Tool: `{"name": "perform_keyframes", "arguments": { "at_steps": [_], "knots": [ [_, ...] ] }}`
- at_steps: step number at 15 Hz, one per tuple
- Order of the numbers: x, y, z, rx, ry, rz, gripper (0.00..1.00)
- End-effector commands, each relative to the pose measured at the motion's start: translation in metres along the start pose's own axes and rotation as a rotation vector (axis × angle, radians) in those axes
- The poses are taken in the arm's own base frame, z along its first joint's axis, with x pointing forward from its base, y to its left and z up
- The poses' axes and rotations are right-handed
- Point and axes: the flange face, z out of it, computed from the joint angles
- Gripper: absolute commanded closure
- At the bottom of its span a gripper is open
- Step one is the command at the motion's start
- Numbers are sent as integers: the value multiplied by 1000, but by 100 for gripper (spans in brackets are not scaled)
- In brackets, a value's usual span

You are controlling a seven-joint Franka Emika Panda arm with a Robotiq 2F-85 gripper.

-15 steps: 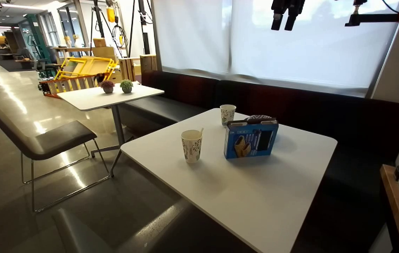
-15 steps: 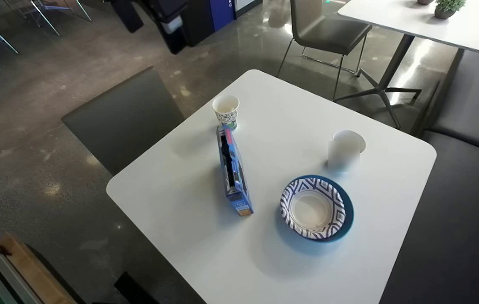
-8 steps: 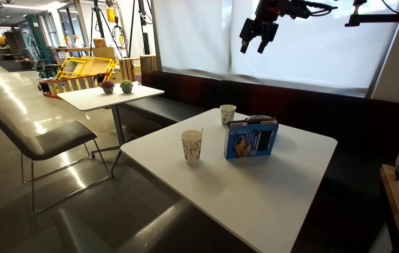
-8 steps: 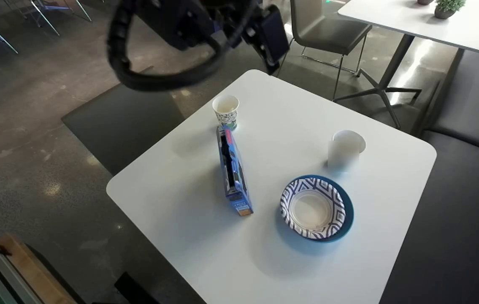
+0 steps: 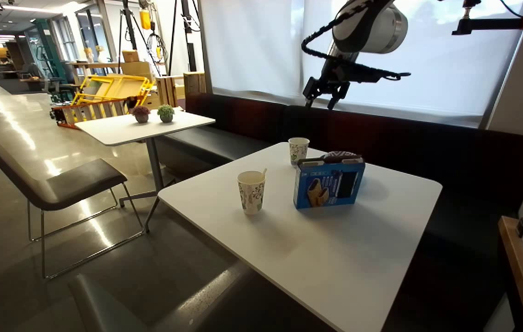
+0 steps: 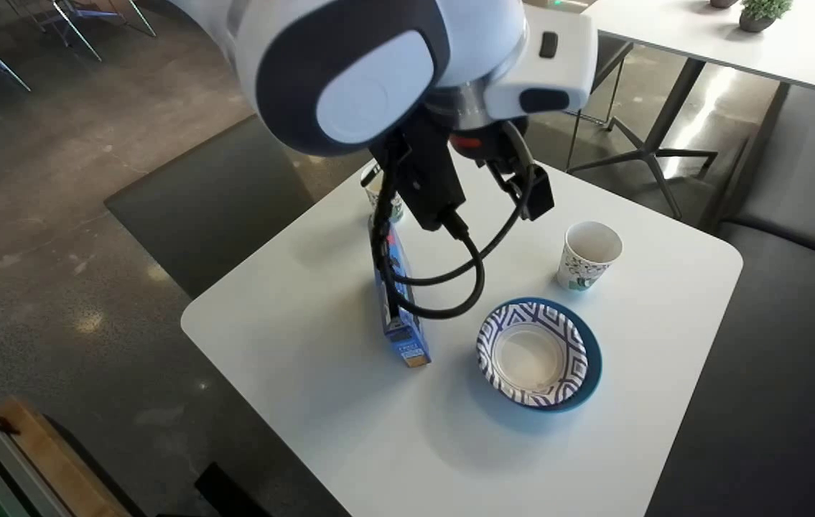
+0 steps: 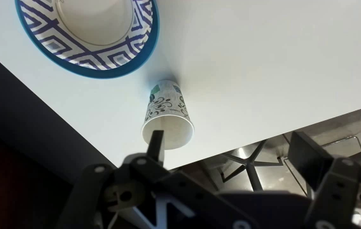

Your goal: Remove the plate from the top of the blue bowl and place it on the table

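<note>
The plate (image 6: 531, 355), round and white with a blue zigzag rim, rests inside the blue bowl (image 6: 593, 359). In the wrist view the plate (image 7: 94, 35) and the bowl's blue rim (image 7: 102, 74) are at the top left, partly cut off. In an exterior view only the plate's top (image 5: 340, 154) shows behind a box. Both stand on the white table (image 6: 350, 431). My gripper (image 5: 320, 106) is open and empty, above the table's far side. In the wrist view its fingers (image 7: 228, 138) are wide apart, and nothing is between them. The arm partly hides it in an exterior view.
A blue food box (image 5: 328, 186) stands upright beside the bowl. A patterned paper cup (image 6: 587, 258) stands close to the bowl; in the wrist view one finger overlaps its mouth. Another cup (image 5: 252, 193) with a stick stands near the table edge. A dark bench (image 6: 802, 287) lies alongside.
My arm has swung in over the table and come down. The gripper is lower and nearer the cup beside the bowl. The plate, bowl, box and cups have not moved.
</note>
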Motion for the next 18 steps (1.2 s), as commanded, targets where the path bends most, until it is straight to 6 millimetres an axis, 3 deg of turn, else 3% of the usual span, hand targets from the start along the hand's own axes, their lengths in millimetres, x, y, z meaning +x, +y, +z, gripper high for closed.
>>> {"name": "perform_keyframes", "arguments": {
  "at_steps": [1,5,11,12,18],
  "knots": [
    [12,11,47,-14,5,65,0],
    [14,26,78,-48,5,138,0],
    [-1,52,120,-108,-92,116,0],
    [-1,48,106,-91,-62,115,0],
    [-2,52,117,-99,-71,116,0]
  ]
}}
